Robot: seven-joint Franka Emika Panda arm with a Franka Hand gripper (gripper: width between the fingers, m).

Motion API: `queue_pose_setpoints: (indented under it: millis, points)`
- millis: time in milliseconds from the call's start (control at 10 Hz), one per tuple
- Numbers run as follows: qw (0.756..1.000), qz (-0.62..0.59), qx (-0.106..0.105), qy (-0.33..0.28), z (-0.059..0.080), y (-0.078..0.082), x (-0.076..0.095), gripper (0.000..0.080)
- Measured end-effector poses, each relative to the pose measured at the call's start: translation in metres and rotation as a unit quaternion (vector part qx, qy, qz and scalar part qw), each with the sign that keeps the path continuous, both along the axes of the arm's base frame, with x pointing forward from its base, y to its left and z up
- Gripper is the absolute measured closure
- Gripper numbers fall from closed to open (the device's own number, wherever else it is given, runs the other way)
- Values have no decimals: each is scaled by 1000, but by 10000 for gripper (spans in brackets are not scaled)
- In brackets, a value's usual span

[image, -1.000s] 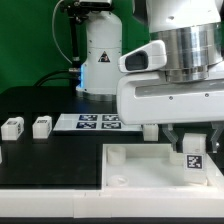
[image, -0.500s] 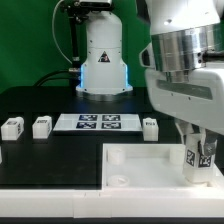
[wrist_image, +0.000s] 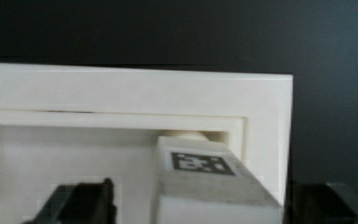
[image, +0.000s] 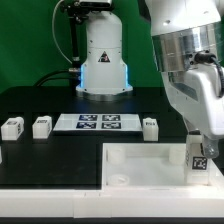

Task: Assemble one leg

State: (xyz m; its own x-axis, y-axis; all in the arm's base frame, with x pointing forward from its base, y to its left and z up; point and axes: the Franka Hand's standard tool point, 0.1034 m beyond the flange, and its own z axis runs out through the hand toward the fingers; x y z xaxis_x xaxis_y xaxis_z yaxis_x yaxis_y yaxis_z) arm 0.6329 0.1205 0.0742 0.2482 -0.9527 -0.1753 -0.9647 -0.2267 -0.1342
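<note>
My gripper [image: 198, 150] is open around a leg [image: 197, 156], a small white peg with a black-and-white tag. The leg stands upright over the corner of the white tabletop panel [image: 150, 165] on the exterior view's right. In the wrist view the leg [wrist_image: 206, 175] stands between my dark fingers [wrist_image: 82, 203], just before a round corner socket [wrist_image: 190, 130] of the panel [wrist_image: 140, 95]. Whether the leg's foot sits in the socket is hidden. Four more legs lie on the black table: three on the exterior view's left [image: 12, 127] [image: 41, 126] and one behind the panel [image: 150, 127].
The marker board [image: 100, 122] lies between the loose legs, in front of the arm's white base [image: 102, 60]. A second socket [image: 118, 179] shows at the panel's near corner. Green backdrop behind.
My gripper has turned about its upright axis and shifted slightly toward the exterior view's right, and has let go of the leg. The leg behind the panel has come fully into view.
</note>
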Motion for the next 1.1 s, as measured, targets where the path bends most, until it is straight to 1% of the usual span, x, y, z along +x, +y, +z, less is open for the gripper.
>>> queue_pose_setpoints:
  millis: [100, 200, 300, 500, 600, 700, 800, 900, 1000, 1100]
  points:
    - [995, 99, -12, -10, -3, 1, -2, 191]
    - [980, 197, -25, -18, -2, 4, -3, 157]
    - [969, 244, -29, -27, -2, 3, -2, 157]
    - [935, 351, -36, -48, -2, 2, -2, 151]
    - [908, 412, -43, -59, -2, 0, -2, 151]
    - [866, 492, -61, -69, -2, -6, -1, 151]
    - [818, 566, -74, -79, 0, -9, 1, 151]
    - [817, 567, -74, -78, -2, -9, 0, 171]
    - [820, 563, -73, -77, -2, -9, 0, 311]
    - [824, 557, -73, -76, -2, -9, 0, 311]
